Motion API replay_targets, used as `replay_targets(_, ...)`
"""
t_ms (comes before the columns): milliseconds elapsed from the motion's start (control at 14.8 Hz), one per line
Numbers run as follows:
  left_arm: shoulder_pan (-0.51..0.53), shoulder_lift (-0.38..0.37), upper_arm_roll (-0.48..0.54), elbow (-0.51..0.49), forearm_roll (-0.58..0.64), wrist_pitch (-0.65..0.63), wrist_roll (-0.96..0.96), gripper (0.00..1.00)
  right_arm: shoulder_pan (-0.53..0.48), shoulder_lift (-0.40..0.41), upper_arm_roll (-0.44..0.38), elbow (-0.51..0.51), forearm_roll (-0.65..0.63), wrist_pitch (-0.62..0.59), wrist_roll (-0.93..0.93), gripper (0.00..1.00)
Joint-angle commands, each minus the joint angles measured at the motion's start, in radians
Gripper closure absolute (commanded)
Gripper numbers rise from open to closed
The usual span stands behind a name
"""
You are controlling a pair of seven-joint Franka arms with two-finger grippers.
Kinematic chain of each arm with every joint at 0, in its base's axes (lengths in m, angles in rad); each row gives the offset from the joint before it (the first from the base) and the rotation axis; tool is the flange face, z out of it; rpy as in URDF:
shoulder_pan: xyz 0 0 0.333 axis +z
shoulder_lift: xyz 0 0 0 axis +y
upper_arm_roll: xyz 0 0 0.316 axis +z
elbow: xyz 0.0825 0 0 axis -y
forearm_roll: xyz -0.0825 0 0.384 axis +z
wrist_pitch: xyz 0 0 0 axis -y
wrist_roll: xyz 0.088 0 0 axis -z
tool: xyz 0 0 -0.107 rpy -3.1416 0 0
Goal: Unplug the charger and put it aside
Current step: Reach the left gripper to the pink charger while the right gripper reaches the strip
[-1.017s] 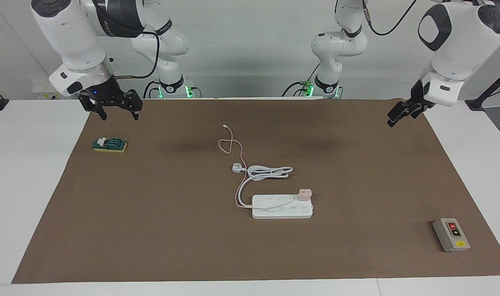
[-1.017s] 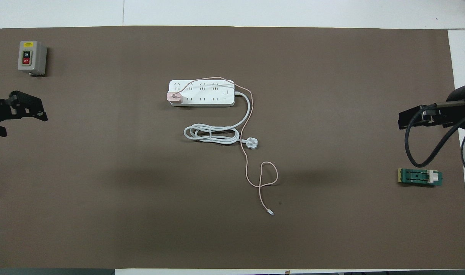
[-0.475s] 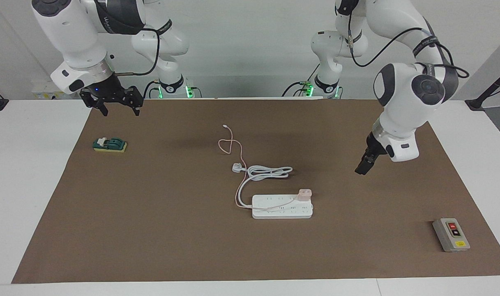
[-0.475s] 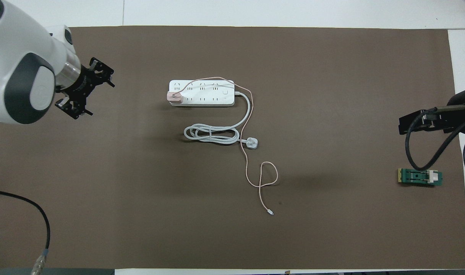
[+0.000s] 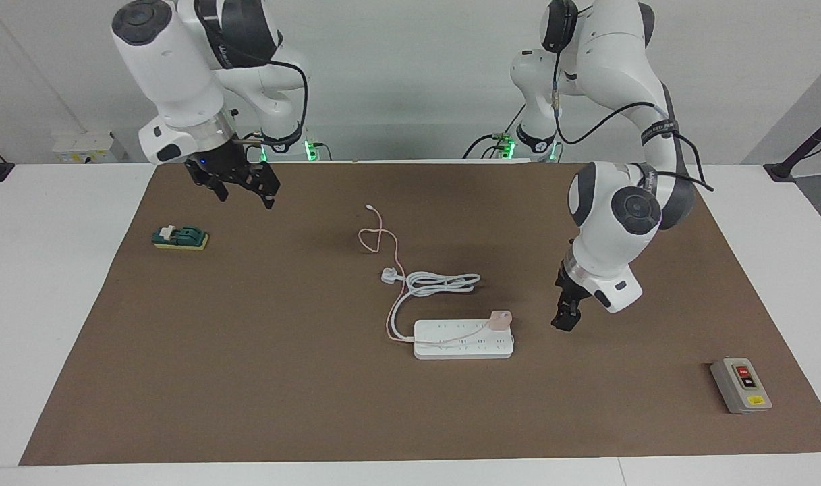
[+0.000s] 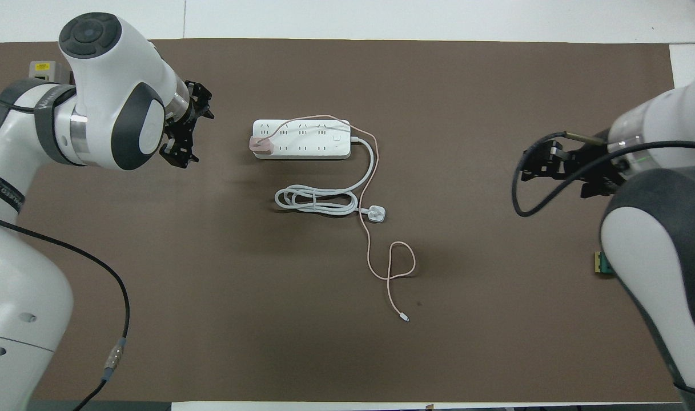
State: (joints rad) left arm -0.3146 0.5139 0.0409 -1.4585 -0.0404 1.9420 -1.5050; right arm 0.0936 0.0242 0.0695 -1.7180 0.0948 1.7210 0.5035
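Note:
The pale pink charger is plugged into the end of the white power strip that points toward the left arm's end of the table. It also shows in the overhead view on the strip. Its thin pink cable runs over the strip and loops nearer to the robots. My left gripper hangs low over the mat beside the charger end of the strip, apart from it, open and empty. My right gripper is open and empty, raised over the mat near the robots.
The strip's thick white cord lies coiled beside it and ends in a white three-pin plug. A grey switch box sits at the left arm's end. A green block sits at the right arm's end.
My left arm has swung in from the table's end and come down beside the charger end of the strip. My right gripper has moved toward the middle. The charger stays plugged in.

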Motion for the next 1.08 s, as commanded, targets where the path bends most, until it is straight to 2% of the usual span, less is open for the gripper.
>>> replay_targets(0,-0.044,0.048,0.016,0.032,-0.015,0.064,-0.116,0.00,0.053,0.084,0.000,0.001,0.058,0.096,0.183,0.00)
replay_targets(203,-0.047,0.051,0.013,0.023,-0.027,0.145,-0.205,0.00,0.110,0.163,0.000,0.009,0.144,0.210,0.364,0.00)
replay_targets(407,-0.070,0.048,0.013,-0.031,-0.038,0.204,-0.256,0.00,0.159,0.239,0.000,0.027,0.232,0.313,0.521,0.00)
replay_targets(678,-0.093,0.037,0.014,-0.094,-0.038,0.276,-0.297,0.00,0.233,0.469,0.000,0.232,0.307,0.353,0.711,0.00)
replay_targets(881,-0.110,0.023,0.014,-0.144,-0.038,0.314,-0.299,0.00,0.268,0.581,0.000,0.279,0.419,0.474,0.762,0.01)
replay_targets(1017,-0.110,0.018,0.014,-0.146,-0.038,0.311,-0.299,0.00,0.281,0.638,0.000,0.320,0.491,0.511,0.794,0.01)
